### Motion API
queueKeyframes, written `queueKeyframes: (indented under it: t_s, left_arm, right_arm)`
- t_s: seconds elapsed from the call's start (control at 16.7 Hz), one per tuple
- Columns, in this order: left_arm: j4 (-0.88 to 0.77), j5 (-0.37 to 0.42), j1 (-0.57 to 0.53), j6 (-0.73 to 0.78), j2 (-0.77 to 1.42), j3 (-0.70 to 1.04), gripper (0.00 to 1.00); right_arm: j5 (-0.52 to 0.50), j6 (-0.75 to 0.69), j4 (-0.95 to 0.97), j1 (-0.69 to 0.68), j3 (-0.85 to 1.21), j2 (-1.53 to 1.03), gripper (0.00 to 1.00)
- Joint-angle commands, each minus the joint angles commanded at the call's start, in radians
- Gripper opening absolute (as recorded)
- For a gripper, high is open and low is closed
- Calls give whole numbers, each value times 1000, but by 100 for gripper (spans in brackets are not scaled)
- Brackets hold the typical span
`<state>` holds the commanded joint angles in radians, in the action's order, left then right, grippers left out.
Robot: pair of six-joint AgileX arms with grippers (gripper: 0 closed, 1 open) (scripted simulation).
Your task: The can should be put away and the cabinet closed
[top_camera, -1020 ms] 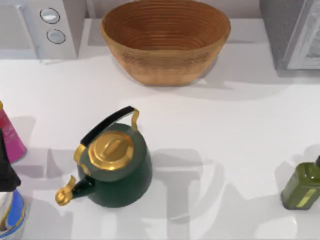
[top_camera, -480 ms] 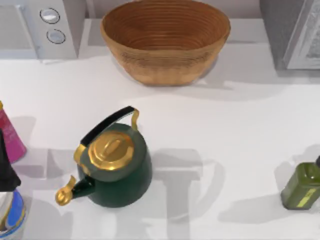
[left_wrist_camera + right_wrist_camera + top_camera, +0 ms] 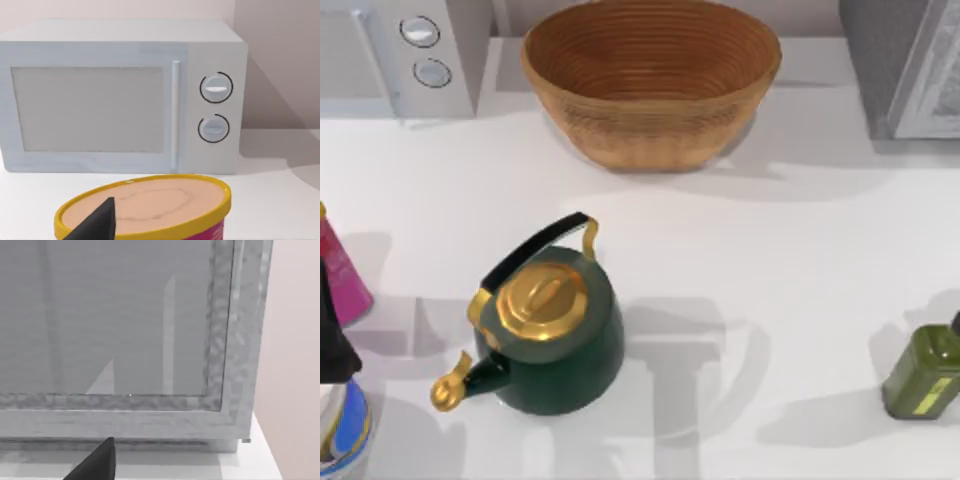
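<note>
Right gripper point(image 3: 95, 462) faces the grey speckled cabinet point(image 3: 150, 340), fingers impossible to read; same for the left gripper point(image 3: 95, 225) above a yellow-rimmed tub point(image 3: 150, 210) facing the white microwave point(image 3: 120, 95). I can't spot the can, so blind reaching risks clipping the dark-green, gold-lidded kettle point(image 3: 555, 335).

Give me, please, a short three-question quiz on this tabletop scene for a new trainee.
1. True or false: the green kettle stands upright on the table.
2. What stands at the table's far left corner: (a) microwave, (b) toaster, (c) radio?
3. Fill in: the olive-green bottle stands near the table's ___ edge.

Key: 1 true; 2 a; 3 right.
</note>
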<state>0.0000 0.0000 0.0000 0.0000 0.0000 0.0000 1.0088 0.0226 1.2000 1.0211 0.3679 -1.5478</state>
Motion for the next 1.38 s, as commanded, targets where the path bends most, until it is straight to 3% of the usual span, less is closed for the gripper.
queueKeyframes:
  t_s: [0.18, 0.42, 1.08, 1.38]
  left_arm:
    - [0, 0, 0, 0, 0, 0, 100]
    - [0, 0, 0, 0, 0, 0, 100]
    - [0, 0, 0, 0, 0, 0, 100]
    - [0, 0, 0, 0, 0, 0, 100]
  right_arm:
    - [6, -1, -33, 2, 33, -1, 100]
    - [32, -1, -219, 12, 214, 1, 100]
    - [55, 1, -1269, 25, 1091, 129, 100]
    - [29, 0, -1545, 21, 1347, 193, 100]
